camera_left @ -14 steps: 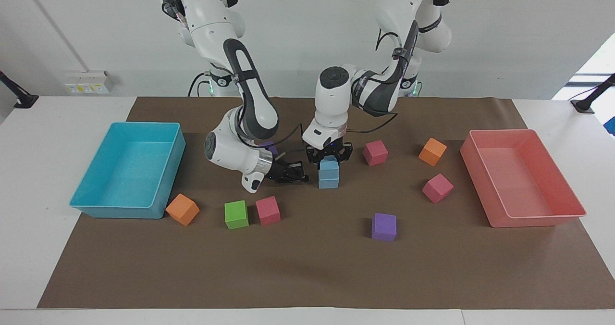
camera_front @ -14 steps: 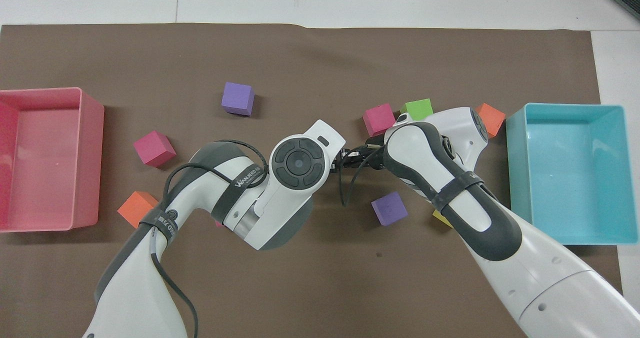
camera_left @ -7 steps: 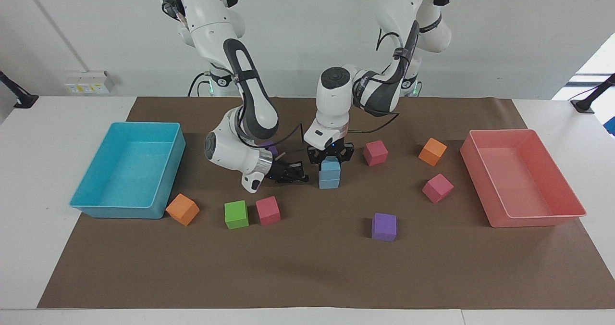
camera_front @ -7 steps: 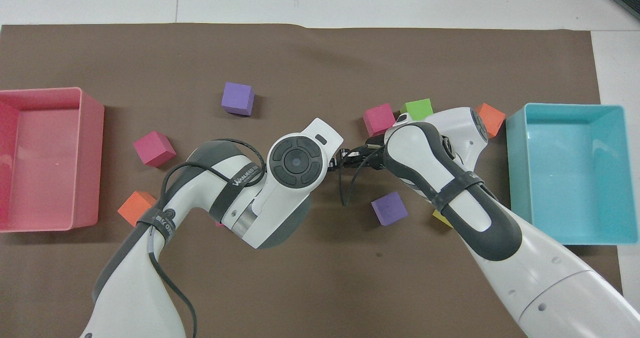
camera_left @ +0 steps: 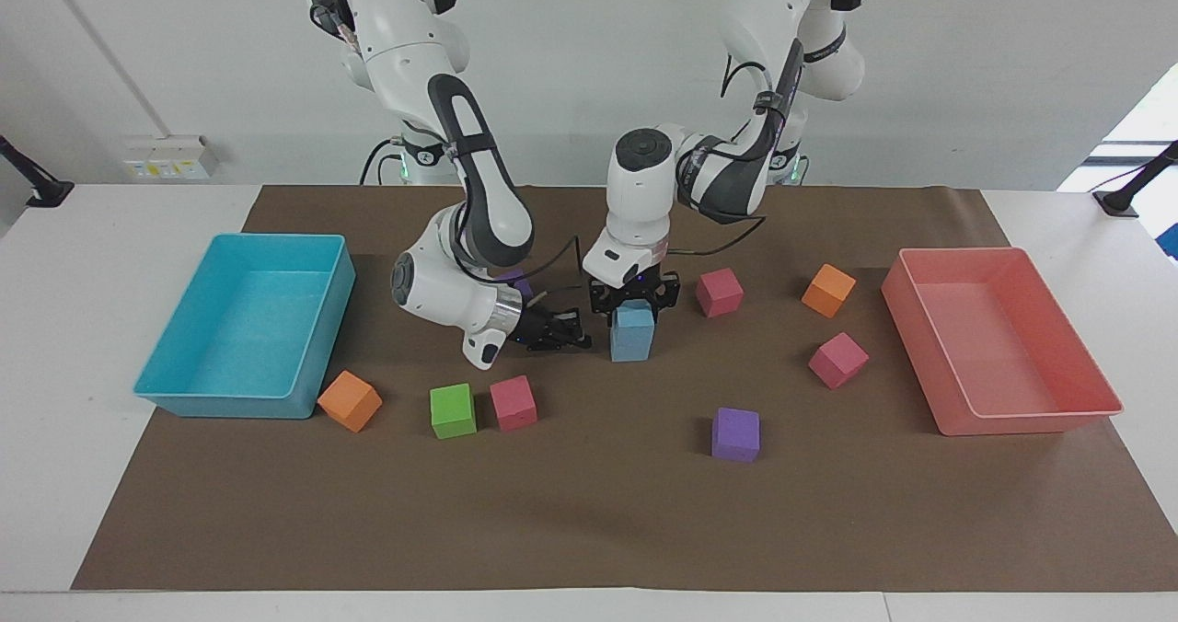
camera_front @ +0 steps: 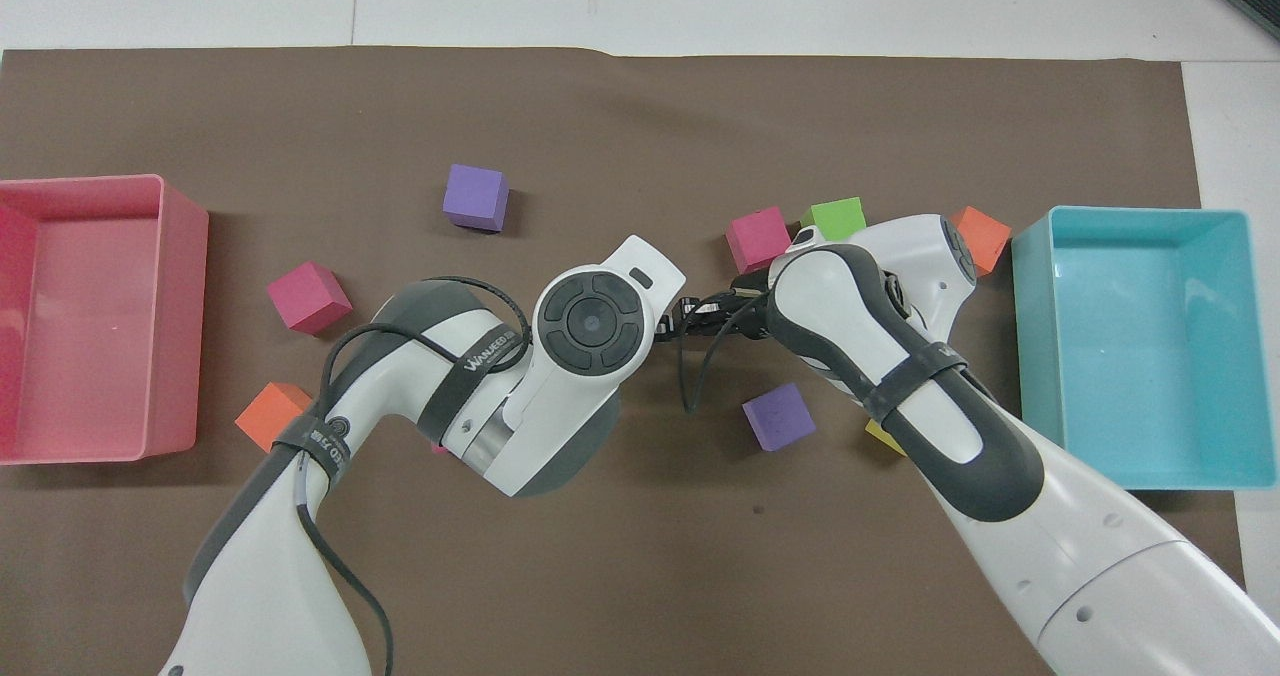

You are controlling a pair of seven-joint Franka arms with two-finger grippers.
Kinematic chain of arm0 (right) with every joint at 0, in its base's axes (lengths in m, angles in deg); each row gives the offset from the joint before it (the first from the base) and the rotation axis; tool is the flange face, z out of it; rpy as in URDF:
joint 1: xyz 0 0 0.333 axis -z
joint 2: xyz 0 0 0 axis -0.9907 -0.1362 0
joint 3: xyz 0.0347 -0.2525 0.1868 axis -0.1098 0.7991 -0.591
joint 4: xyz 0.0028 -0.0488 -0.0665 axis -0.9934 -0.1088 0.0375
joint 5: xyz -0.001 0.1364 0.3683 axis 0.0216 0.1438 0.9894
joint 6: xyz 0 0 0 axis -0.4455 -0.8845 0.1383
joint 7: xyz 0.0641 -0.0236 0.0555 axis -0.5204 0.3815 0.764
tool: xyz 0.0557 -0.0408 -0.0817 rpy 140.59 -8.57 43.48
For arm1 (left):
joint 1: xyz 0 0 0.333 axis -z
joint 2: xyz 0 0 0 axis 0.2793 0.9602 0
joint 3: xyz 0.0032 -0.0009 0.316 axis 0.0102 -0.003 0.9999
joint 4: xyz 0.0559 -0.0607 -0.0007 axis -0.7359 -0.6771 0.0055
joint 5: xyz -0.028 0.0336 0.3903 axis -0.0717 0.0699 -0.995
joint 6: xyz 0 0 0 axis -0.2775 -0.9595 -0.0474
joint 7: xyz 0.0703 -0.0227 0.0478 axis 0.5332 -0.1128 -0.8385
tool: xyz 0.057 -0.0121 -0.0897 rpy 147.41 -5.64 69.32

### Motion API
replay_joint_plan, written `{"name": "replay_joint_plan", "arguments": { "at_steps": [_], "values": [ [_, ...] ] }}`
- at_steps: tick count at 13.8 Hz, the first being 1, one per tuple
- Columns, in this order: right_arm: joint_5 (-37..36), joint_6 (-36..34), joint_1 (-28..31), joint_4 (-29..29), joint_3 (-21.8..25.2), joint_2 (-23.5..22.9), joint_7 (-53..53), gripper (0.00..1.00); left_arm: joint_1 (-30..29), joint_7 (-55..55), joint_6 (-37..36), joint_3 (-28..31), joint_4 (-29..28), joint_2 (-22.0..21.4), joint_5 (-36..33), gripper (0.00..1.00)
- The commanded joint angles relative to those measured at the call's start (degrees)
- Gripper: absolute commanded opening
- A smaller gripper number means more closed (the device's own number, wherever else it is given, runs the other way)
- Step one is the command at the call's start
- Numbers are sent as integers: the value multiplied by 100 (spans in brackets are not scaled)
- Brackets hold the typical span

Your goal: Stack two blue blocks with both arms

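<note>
The two blue blocks stand stacked in the middle of the brown mat, the upper blue block (camera_left: 633,316) squarely on the lower blue block (camera_left: 630,346). My left gripper (camera_left: 634,302) comes straight down over the stack and is opening around the upper block. My right gripper (camera_left: 572,329) lies low and sideways beside the stack, toward the right arm's end, open, empty and a small gap away from it. In the overhead view the left arm's wrist (camera_front: 590,321) hides the stack and the left gripper.
A turquoise tray (camera_left: 230,403) stands at the right arm's end and a pink tray (camera_left: 1012,424) at the left arm's end. Loose cubes lie around the stack: orange (camera_left: 350,401), green (camera_left: 453,410), pink (camera_left: 513,402), purple (camera_left: 735,434), pink (camera_left: 837,360), orange (camera_left: 828,290), pink (camera_left: 719,292), purple, yellow.
The left arm has shifted slightly, and the upper blue block now sits more squarely on the lower one. The right arm has not moved.
</note>
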Motion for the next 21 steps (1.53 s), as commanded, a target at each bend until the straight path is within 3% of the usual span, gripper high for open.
{"name": "replay_joint_plan", "arguments": {
  "at_steps": [1,6,13,15,16,18,19,21],
  "values": [
    [211,160,3,-98,-34,45,130,0,70,30,-1,58,-118,-142,-138,100],
    [211,151,3,-98,-34,45,121,0,-131,390,-412,58,-118,-677,-129,100],
    [79,46,73,-37,1,431,-669,0,-1474,2654,-1635,58,-119,-1793,28,100],
    [-366,37,91,-37,18,624,-949,0,-1958,3480,-2020,102,65,-1978,449,100],
    [-857,37,91,-28,19,747,-1317,23,-2151,3850,-2379,137,258,-1997,468,100],
    [-2095,28,100,51,19,950,-1951,83,-2582,4352,-2987,146,741,-1997,468,100],
    [-2405,19,134,51,19,1038,-2040,100,-2767,4563,-3181,155,943,-1997,477,100],
    [-2811,-94,231,86,36,1161,-2059,100,-3101,4863,-3576,155,1313,-1988,477,100]
  ]
}}
